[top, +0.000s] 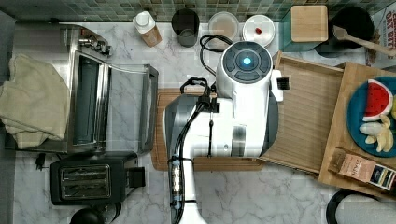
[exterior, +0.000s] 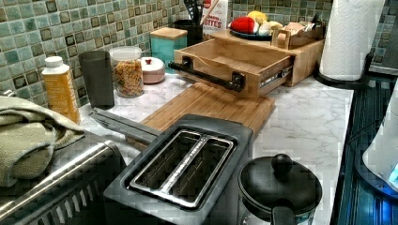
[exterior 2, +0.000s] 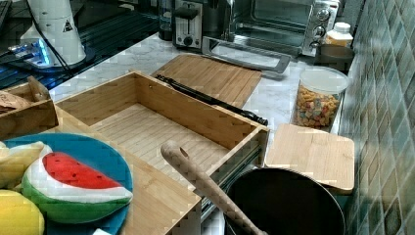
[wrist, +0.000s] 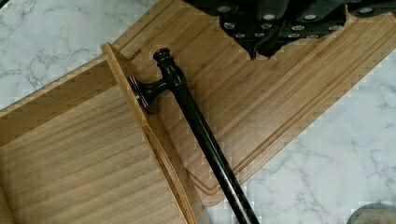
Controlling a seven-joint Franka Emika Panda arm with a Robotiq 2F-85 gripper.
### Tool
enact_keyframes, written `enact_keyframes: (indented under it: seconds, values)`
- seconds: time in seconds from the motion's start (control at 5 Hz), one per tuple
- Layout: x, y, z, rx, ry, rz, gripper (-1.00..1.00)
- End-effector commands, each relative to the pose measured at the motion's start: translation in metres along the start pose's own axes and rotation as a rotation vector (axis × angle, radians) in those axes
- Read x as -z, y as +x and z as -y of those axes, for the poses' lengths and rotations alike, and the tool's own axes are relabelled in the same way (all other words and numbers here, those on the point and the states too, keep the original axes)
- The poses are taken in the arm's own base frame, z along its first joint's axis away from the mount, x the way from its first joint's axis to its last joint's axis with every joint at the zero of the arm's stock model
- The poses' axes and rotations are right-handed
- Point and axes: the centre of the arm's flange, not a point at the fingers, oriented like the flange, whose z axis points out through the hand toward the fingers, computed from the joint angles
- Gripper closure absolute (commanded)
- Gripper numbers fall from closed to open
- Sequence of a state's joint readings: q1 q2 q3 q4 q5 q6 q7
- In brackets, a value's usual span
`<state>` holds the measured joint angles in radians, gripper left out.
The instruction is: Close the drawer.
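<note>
One drawer (exterior 2: 147, 127) stands pulled out of its wooden cabinet (exterior 2: 156, 200), bare inside. In the top view the drawer (top: 308, 116) lies at 3 o'clock from the arm (top: 238, 107), which hangs over the drawer's front edge and the cutting board (top: 161, 135). One dark bar handle (exterior: 204, 75) runs along the drawer front on two mounts. In the wrist view the handle (wrist: 201, 135) crosses above the single cutting board (wrist: 280, 88), and the gripper (wrist: 266, 28) hovers over the board, apart from the handle. The gripper is pressed together.

In the left view the drawer (exterior: 225, 58) sits at 12 o'clock from the cutting board (exterior: 211, 105), its front overhanging the board's far edge. At 9 o'clock from the drawer, along the tiled wall, stand one lidded bowl (exterior: 152, 69), one jar of cereal (exterior: 127, 70), one dark cup (exterior: 96, 77) and one orange bottle (exterior: 60, 86). One toaster (exterior: 183, 164) with two slots sits at 6 o'clock from the board, and one black kettle (exterior: 279, 187) is just beside it.

On the cabinet top, one blue plate (exterior 2: 105, 156) holds one toy watermelon slice (exterior 2: 73, 181). One square wooden lid (exterior 2: 313, 154) lies at 3 o'clock from the drawer in the right view.
</note>
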<state>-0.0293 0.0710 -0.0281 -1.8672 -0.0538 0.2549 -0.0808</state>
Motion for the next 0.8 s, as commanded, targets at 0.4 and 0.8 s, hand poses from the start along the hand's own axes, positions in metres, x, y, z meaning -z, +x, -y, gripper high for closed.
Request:
enact_keyframes:
  seconds: [0.4, 0.8]
  values:
    - [-0.017, 0.021, -0.001, 0.133, 0.004, -0.004, 1.00]
    - [-0.055, 0.042, 0.023, 0.240, 0.006, -0.060, 1.00]
